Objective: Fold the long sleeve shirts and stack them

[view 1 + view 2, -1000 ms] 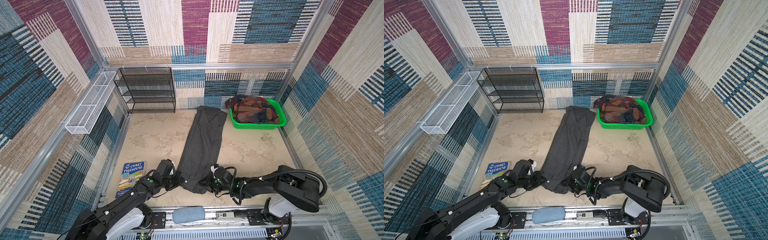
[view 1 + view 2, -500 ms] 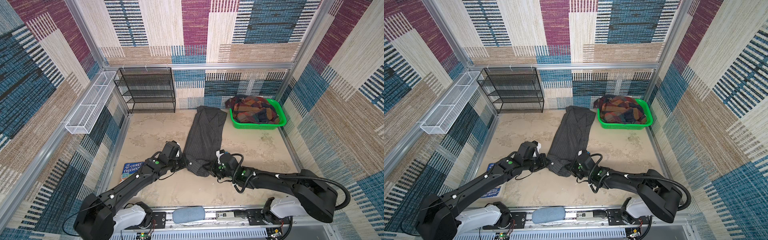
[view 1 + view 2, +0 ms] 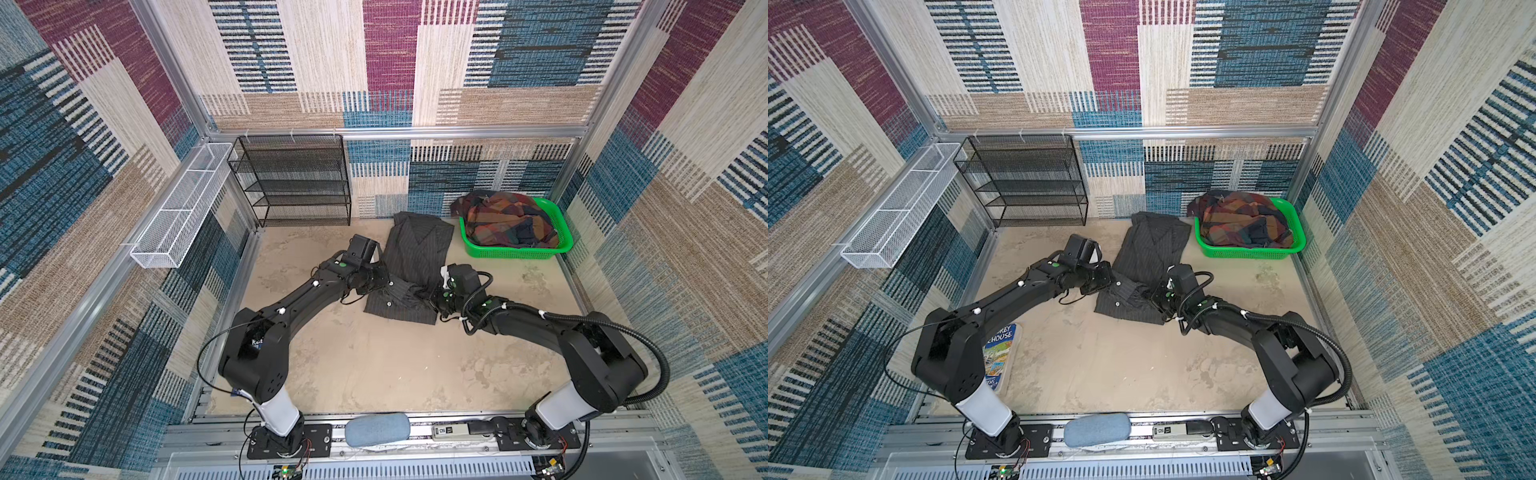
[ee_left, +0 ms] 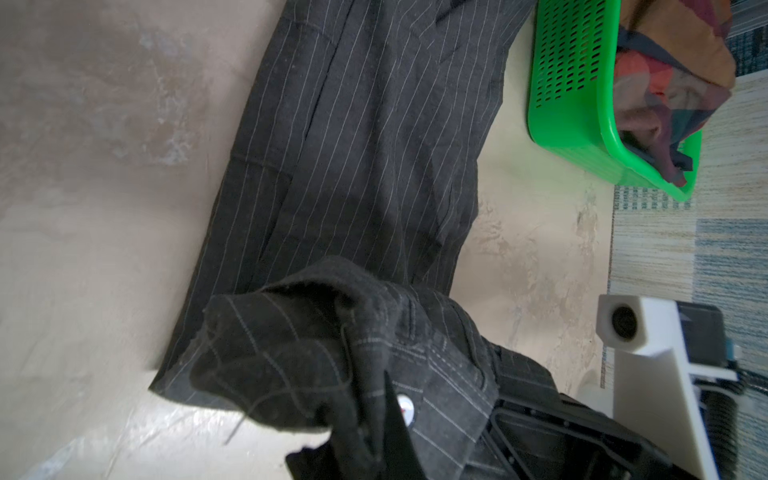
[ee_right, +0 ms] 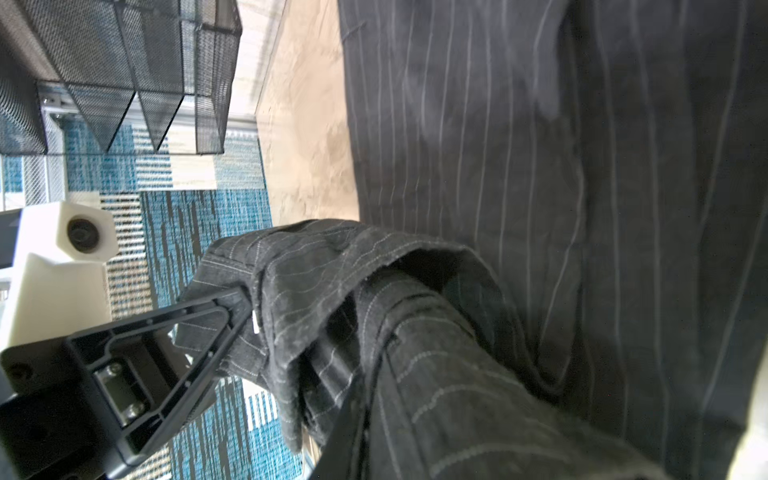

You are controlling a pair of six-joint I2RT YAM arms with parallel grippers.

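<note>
Pinstripe shirt [image 3: 415, 253] lies on the table [image 3: 374, 365], long axis running near-to-far. Its collar points at the back wall, just beside the green basket [image 3: 515, 252], and its near hem end is doubled over onto the body. Left end effector [image 3: 386, 281] and right end effector [image 3: 429, 296] are each clamped on a hem corner (cloth bunched between the jaws in both wrist views); plaid shirt [image 3: 507, 220] sits crumpled in the basket.
</note>
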